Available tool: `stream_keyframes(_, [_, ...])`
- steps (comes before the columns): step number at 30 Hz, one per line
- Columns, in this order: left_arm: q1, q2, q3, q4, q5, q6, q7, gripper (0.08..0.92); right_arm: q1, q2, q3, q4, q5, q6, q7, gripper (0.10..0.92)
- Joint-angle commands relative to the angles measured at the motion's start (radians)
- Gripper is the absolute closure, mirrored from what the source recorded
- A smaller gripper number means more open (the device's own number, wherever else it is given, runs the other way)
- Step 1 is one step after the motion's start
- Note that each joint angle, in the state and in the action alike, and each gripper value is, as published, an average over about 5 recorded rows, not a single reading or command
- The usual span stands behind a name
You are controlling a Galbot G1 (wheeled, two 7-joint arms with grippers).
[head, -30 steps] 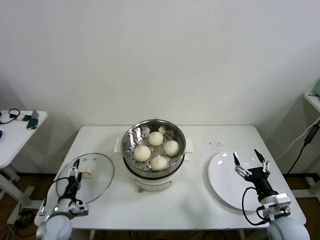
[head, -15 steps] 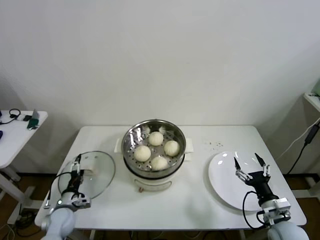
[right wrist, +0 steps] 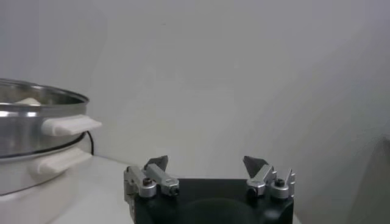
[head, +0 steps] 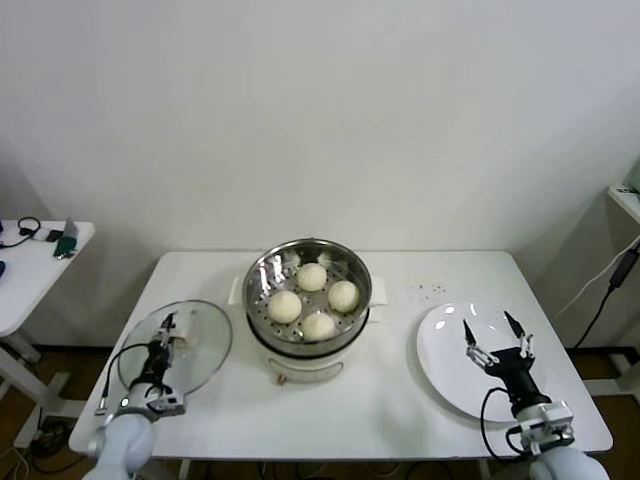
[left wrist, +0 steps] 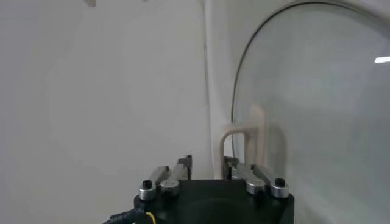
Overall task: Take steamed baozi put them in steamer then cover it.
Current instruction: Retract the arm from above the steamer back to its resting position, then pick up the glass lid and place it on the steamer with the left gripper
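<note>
Closing on the glass lid's [head: 178, 347] white handle [left wrist: 244, 143], lower left, the left hand [head: 163, 341] is gripping narrowly; lid may slip. Right hand [head: 497, 337] is waiting wide open.

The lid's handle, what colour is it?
White, on the clear glass lid; the handle shows best in the left wrist view.

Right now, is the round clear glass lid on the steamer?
No, the round clear glass lid lies on the table beside the uncovered shiny steel steamer.

Glass lid [head: 190, 340] and white plate [head: 445, 365] on the white table [head: 390, 410]; side table [head: 25, 270] alongside.
</note>
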Motion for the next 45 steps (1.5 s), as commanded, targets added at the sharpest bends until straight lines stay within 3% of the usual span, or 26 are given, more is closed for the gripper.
stream_keyframes(1, [-0.015, -0.003, 0.003, 0.023, -0.015, -0.012, -0.005, 0.632, -0.003, 0.013, 0.004, -0.007, -0.018, 0.004, -0.003, 0.203])
stream_keyframes(9, [0.011, 0.005, 0.001, -0.031, -0.052, -0.007, -0.004, 0.838, 0.001, 0.018, 0.007, -0.008, -0.021, 0.007, -0.003, 0.203])
stream_keyframes(23, [0.204, 0.07, -0.023, -0.406, -0.174, 0.119, -0.013, 0.847, 0.009, -0.005, 0.015, -0.021, -0.02, 0.012, -0.002, 0.203])
stream_keyframes(33, [0.369, 0.145, -0.024, -0.716, -0.172, 0.423, -0.035, 0.847, 0.04, -0.03, 0.004, -0.056, -0.023, 0.013, -0.001, 0.203])
stream_keyframes(39, [0.362, 0.223, 0.015, -0.849, -0.215, 0.55, 0.036, 0.847, 0.066, -0.037, -0.017, -0.078, -0.035, 0.012, 0.001, 0.203])
stream_keyframes(45, [0.279, 0.339, 0.173, -0.892, -0.252, 0.662, 0.094, 0.847, 0.092, -0.033, -0.061, -0.093, -0.055, 0.005, 0.015, 0.203])
